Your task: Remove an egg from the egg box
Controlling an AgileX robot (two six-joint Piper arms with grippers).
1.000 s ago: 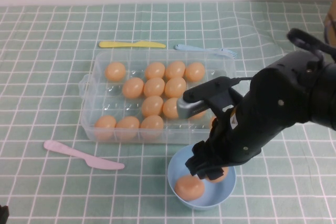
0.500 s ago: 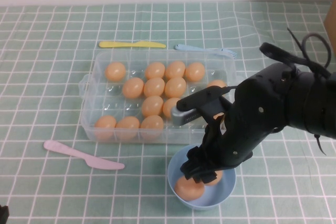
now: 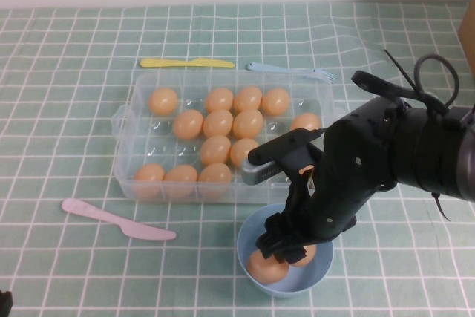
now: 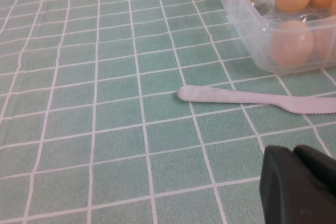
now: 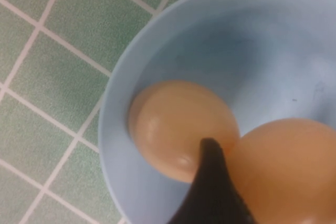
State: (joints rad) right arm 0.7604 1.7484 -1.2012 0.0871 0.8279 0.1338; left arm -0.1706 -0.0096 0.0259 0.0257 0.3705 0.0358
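over round blue bowl (image 3: 249, 239), right gripper (image 3: 288, 252) pinching smooth egg (image 3: 306, 254), left gripper (image 4: 299, 187) low near table, closure unclear

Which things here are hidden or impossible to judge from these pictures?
- Right pincer, high view: over the blue bowl, its own arm hides whether it grips the egg.
- Right wrist view: the second egg is cut by the edge.
- Left pincer, left wrist view: only a corner shows.
- Egg box: the arm covers its near right corner.
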